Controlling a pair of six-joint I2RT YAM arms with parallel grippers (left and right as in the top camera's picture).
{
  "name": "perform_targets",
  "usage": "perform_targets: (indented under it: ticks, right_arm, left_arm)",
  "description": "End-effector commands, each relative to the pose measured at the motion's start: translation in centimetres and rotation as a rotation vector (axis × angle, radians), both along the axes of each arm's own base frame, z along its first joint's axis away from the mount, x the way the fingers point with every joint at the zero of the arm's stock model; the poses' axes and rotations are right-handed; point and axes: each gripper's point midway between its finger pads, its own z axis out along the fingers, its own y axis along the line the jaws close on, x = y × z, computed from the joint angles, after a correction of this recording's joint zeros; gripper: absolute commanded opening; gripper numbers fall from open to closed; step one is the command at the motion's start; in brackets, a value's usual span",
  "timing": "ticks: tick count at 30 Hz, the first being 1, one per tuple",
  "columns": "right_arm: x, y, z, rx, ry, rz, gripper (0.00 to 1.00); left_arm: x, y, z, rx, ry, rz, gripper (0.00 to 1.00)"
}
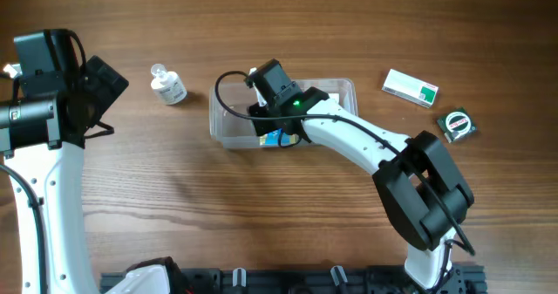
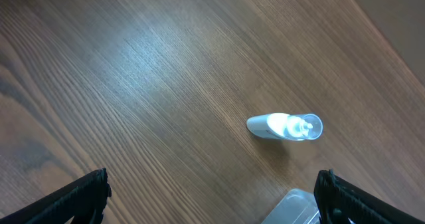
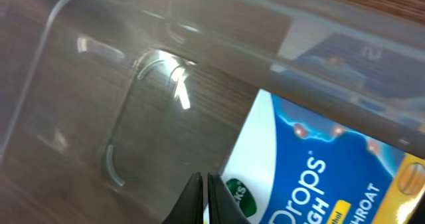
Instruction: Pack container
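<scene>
Risk lay in the right gripper (image 3: 202,199), shut on nothing beside the cough-drop packet (image 3: 319,177) inside the container (image 1: 228,124): pulling out carelessly could catch the wall and drag the container.

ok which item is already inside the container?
The blue cough-drops pack. The bottle, white-green box and round green item lie outside the container, on the table.

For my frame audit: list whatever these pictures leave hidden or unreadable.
Overhead: the right arm covers much of the container inside.
Overhead: print on the white-and-green box and the round item is too small.
Right wrist: the blue drops bag is cut by the frame edge; label incomplete.
Right wrist: whether the shut right gripper pinches the bag; its tips sit at the bottom edge.
</scene>
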Motion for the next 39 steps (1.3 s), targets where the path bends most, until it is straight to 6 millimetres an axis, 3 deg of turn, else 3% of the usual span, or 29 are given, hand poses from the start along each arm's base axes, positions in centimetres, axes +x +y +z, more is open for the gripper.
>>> perform_targets:
  ticks: [1,28,36,39]
  right_arm:
    - [-0.2,0.7,-0.1,0.017,0.007,0.034,0.04]
    - [0.2,2.0,0.7,0.097,0.008,0.010,0.04]
    - [-0.1,2.1,-1.8,0.081,0.049,0.013,0.04]
    - [-0.1,2.1,-1.8,0.078,0.048,0.016,0.04]
  left_arm:
    - [0.0,0.3,0.5,0.008,-0.011,0.008,1.00]
    - [0.0,0.3,0.5,0.008,-0.012,0.008,1.00]
    - [0.0,0.3,0.5,0.008,-0.012,0.008,1.00]
    - [0.0,0.3,0.5,0.008,-0.012,0.008,1.00]
